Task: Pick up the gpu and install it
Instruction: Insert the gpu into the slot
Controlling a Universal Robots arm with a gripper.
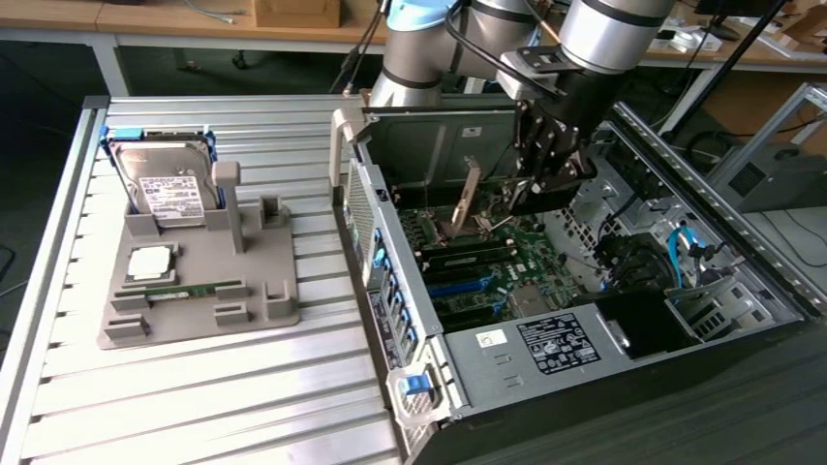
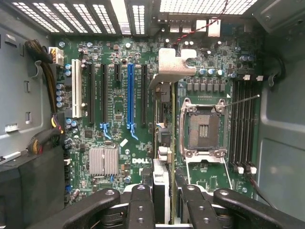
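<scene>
The arm reaches down into an open computer case (image 1: 672, 320) lying on its side on the slatted table (image 1: 194, 387). The gripper (image 1: 543, 179) hangs over the motherboard (image 1: 478, 262), and its jaws are clamped on the gpu (image 1: 470, 199), which stands on edge below them.

In the exterior view the card shows as a thin, pale strip tilted slightly, its lower end close above the board near the middle of the case. In the wrist view the gpu (image 2: 160, 143) runs edge-on away from the gripper (image 2: 162, 200), with its metal bracket (image 2: 172, 64) at the far end near the case's rear vents. The card lies between the row of expansion slots and the CPU socket (image 2: 202, 129), just beside the outermost black slot. The blue slot (image 2: 129, 98) stands clear and apart from the card. Whether the card's edge touches the board, I cannot tell.

On the exterior view's left, a gray holder tray (image 1: 194, 281) sits on the table. A hard drive (image 1: 166, 184) with a white label stands upright in its far end, a green memory stick (image 1: 181, 289) lies flat nearer the front, and a pale chip (image 1: 151, 260) rests between them.
</scene>
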